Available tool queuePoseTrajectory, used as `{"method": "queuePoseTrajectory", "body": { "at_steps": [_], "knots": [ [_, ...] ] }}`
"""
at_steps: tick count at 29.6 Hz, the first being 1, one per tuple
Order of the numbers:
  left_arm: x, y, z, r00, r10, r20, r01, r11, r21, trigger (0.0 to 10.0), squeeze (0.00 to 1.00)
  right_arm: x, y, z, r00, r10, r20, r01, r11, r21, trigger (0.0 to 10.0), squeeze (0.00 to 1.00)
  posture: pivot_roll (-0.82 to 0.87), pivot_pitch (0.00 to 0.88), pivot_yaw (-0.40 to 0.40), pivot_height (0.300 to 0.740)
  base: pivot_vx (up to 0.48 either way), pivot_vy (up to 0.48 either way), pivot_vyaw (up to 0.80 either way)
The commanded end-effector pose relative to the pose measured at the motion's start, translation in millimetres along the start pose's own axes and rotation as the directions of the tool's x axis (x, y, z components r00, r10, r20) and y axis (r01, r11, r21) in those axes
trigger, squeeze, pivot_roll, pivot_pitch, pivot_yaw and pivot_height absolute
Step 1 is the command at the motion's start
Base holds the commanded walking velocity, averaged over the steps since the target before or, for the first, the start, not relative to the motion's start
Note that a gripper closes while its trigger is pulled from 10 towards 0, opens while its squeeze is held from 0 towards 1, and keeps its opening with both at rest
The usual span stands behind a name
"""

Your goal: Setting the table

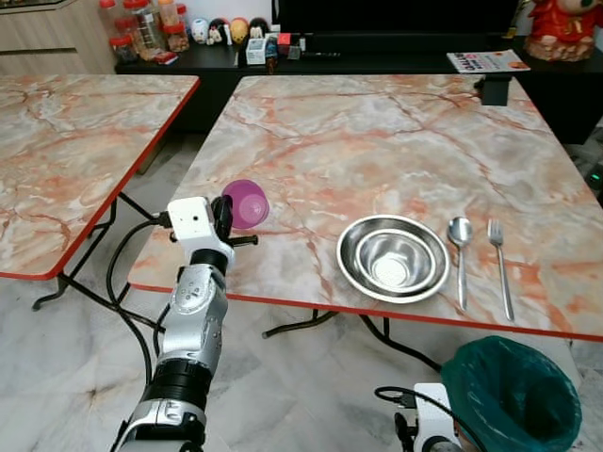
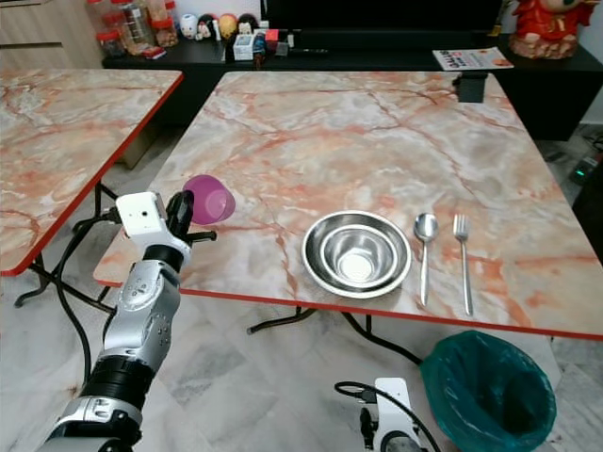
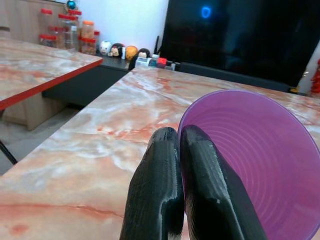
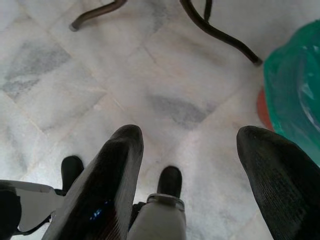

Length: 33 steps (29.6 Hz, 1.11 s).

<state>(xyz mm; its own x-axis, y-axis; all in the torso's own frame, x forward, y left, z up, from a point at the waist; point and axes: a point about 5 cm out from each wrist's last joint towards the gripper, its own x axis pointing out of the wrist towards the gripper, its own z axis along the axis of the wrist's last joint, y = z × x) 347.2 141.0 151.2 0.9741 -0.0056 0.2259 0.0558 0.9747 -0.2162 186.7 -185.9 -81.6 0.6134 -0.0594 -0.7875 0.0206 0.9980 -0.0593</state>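
Note:
A purple plastic cup (image 1: 247, 202) hangs tilted on its side over the near left corner of the marble table (image 1: 377, 141). My left gripper (image 1: 224, 215) is shut on the cup's rim (image 3: 260, 165), its fingers (image 3: 165, 195) pinching the wall. To the right on the table lie two nested steel bowls (image 1: 393, 257), then a spoon (image 1: 460, 247) and a fork (image 1: 499, 264) side by side. My right gripper (image 4: 190, 175) hangs low over the floor, open and holding nothing.
A second marble table (image 1: 66, 141) stands to the left across a narrow gap. A bin lined with a green bag (image 1: 511, 394) sits on the floor under the near right edge. Jars and figurines (image 1: 188, 28) line a dark sideboard behind.

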Motion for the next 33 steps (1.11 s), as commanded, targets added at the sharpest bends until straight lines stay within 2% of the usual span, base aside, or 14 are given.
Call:
{"method": "queuePoseTrajectory", "body": {
  "at_steps": [1, 17, 30, 33],
  "knots": [
    [2.6, -2.6, 7.6, 0.999, -0.018, 0.029, 0.019, 1.000, -0.004, 10.0, 0.00, -0.3, 1.7, -1.7, 1.000, 0.002, -0.003, -0.002, 1.000, 0.003, 10.0, 0.00, 0.02, 0.049, 0.062, 0.726, 0.319, 0.000, 0.00],
    [1.3, -5.7, 8.5, 0.998, -0.058, 0.028, 0.058, 0.998, -0.020, 10.0, 0.00, -0.5, 3.0, -1.8, 1.000, 0.003, 0.007, -0.003, 1.000, 0.013, 10.0, 0.00, 0.02, 0.054, 0.068, 0.722, 0.317, 0.000, -0.12],
    [-1.3, -7.1, 7.3, 0.994, -0.110, 0.005, 0.110, 0.993, -0.046, 10.0, 0.00, -0.7, 1.8, -0.7, 1.000, -0.007, 0.023, 0.006, 1.000, 0.021, 10.0, 0.00, 0.02, 0.055, 0.072, 0.722, 0.000, 0.000, 0.00],
    [-3.0, -5.6, 6.9, 0.993, -0.118, -0.003, 0.118, 0.992, -0.042, 10.0, 0.00, -0.9, 1.2, -0.9, 1.000, -0.004, 0.024, 0.004, 1.000, 0.006, 10.0, 0.00, 0.02, 0.056, 0.073, 0.740, 0.000, 0.000, 0.00]
  ]
}}
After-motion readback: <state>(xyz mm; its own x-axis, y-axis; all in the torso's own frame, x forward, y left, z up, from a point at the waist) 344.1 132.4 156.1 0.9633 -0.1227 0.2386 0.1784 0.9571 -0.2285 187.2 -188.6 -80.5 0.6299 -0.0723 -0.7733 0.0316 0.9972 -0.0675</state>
